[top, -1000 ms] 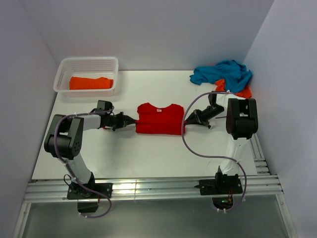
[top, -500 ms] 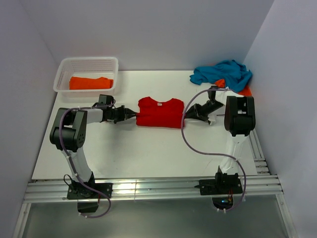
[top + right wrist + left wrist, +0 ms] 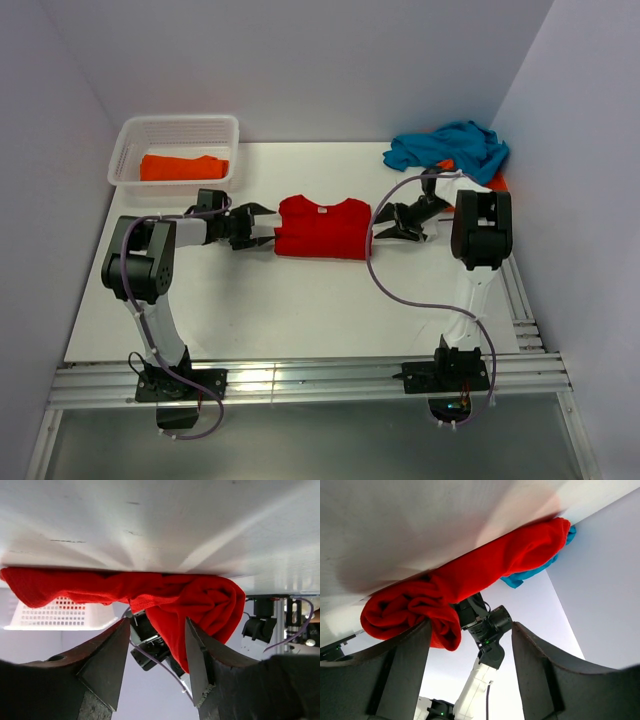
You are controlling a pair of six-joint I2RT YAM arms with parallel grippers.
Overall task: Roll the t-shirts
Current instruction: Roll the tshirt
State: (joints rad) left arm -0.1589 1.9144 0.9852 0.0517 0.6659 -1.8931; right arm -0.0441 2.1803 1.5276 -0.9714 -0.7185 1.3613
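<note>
A bright red t-shirt (image 3: 320, 230) lies mid-table, its near part rolled up into a thick band. My left gripper (image 3: 262, 226) sits at the shirt's left end, open. In the left wrist view the rolled red end (image 3: 415, 612) bulges beside one finger (image 3: 402, 672) without being pinched. My right gripper (image 3: 379, 229) is at the shirt's right end, also open. In the right wrist view red cloth (image 3: 200, 602) hangs loose between its spread fingers (image 3: 107, 655). A teal t-shirt (image 3: 450, 146) is heaped at the back right over an orange t-shirt (image 3: 494, 184). Another orange t-shirt (image 3: 183, 167) lies in the basket.
The white lattice basket (image 3: 178, 121) stands at the back left, and its wall (image 3: 60, 612) shows in the right wrist view. Walls close in the white table (image 3: 300, 310) on three sides. A metal rail (image 3: 300, 380) runs along the near edge.
Both grippers were shut on the red shirt's side ends and have now opened, letting it go. The whole shirt was first carried a little away from me.
</note>
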